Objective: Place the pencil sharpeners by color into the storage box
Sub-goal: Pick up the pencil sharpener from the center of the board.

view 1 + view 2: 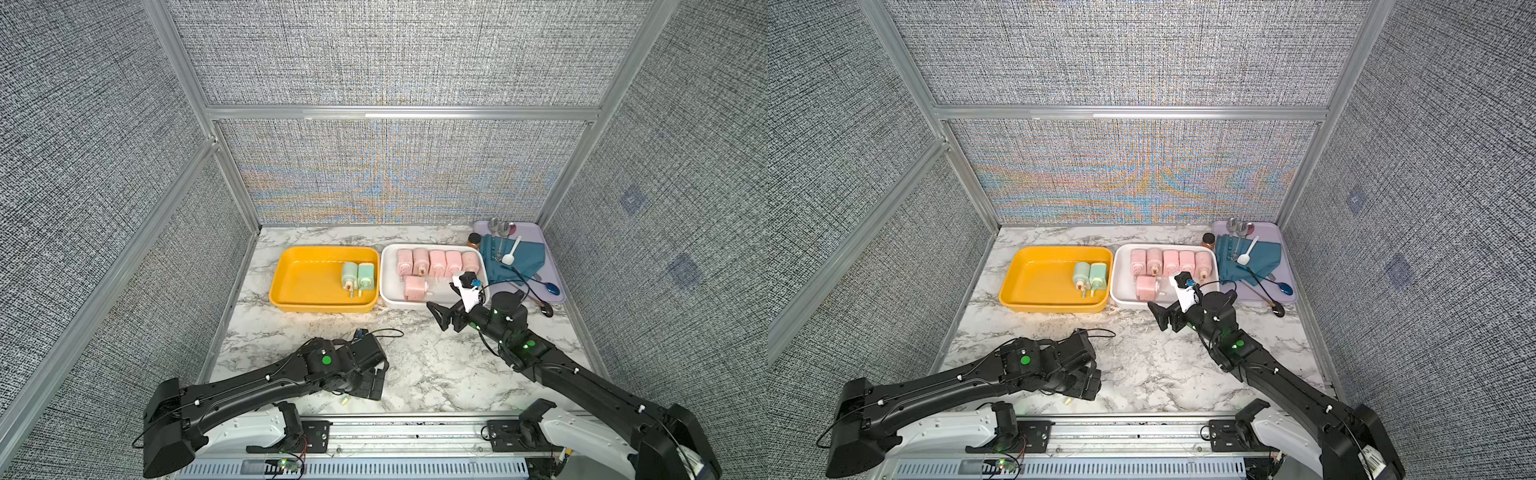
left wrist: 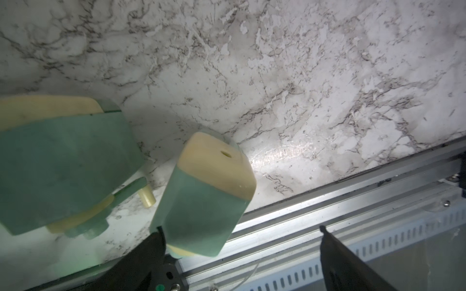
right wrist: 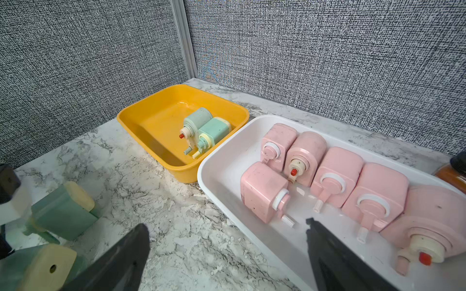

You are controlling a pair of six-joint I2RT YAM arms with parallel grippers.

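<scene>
- In both top views the sorting rule shows. The yellow tray [image 1: 282, 270] holds two green sharpeners [image 1: 357, 279] side by side. The white tray [image 1: 384, 274], just beyond the right gripper [image 1: 440, 318], holds six pink sharpeners [image 1: 436, 262]. Five sit in a row along its far wall. The sixth lies nearer the gripper, probably because the row fills the tray's width. The right gripper hangs spread and empty at that tray's near rim, so the pink share looks finished. The left gripper [image 1: 376, 380] points down at the marble table [image 1: 415, 353] by the front rail, well short of the yellow tray. The arm hides what lies under it.
- In the left wrist view the jaws are spread wide and pinch nothing. A loose green sharpener [image 2: 204, 196] lies tilted on the table, right against one of the fingers [image 2: 153, 249] and partly inside the gap. A second loose sharpener [image 2: 60, 166], also green, lies outside that finger. The wide spread suits straddling the boxy body across its flat sides.
- In the right wrist view its own jaws are also spread, with the white tray's rim below the gap. The pink sharpeners lie just ahead to one side and the yellow tray farther ahead. The two loose green ones sit off to the other side, not yet sorted. A spice jar [image 3: 454, 171] beyond the white tray's far end is not part of the job.
</scene>
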